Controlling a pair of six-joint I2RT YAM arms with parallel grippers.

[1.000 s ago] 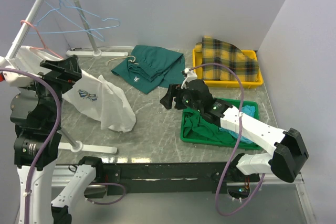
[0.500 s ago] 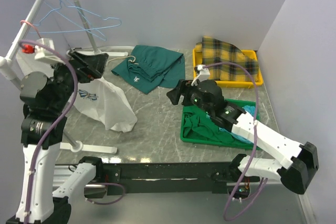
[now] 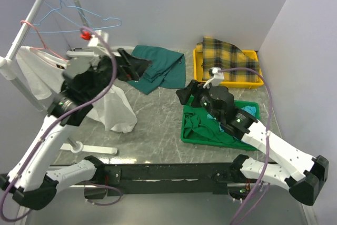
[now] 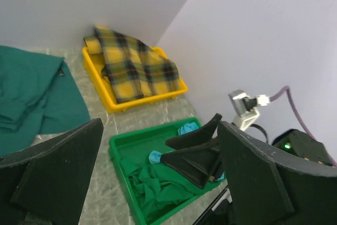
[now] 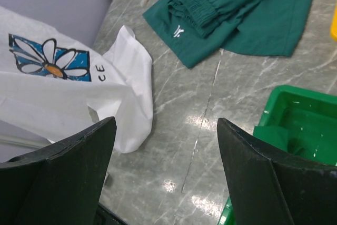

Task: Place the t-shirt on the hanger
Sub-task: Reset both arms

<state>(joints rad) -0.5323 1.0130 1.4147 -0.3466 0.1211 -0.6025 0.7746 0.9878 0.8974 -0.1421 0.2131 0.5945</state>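
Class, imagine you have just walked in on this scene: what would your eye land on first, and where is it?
The white t-shirt with its blue-and-white flower print stands out first, draped down at the left of the table. Next comes the yellow plaid cloth, heaped in the yellow tray at the far right corner. Between them, a dark green garment lies spread near the back wall.

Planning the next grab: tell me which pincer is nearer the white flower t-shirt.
Left. The left pincer hovers just behind-right of the t-shirt, over the dark green garment; the right pincer is farther right, near the green tray's corner.
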